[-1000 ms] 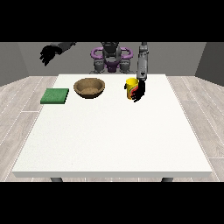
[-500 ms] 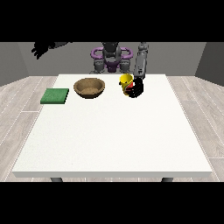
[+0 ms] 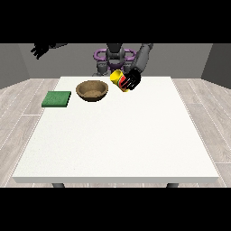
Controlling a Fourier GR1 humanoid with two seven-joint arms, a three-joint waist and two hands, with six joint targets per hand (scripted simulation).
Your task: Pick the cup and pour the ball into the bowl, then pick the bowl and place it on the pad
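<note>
We see the hand at the view's right (image 3: 131, 80) wrapped around the tilted cup (image 3: 118, 79); tipped short of the bowl (image 3: 92, 90), its ball could miss.

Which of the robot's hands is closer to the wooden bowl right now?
Its left one: the hand at the view's right holds the yellow cup tilted just beside the bowl. The hand at the view's left is raised far off, beyond the table's corner.

The white table (image 3: 117, 135) carries a brown bowl (image 3: 92, 90) and, near its left edge, a green pad (image 3: 57, 99)
</note>
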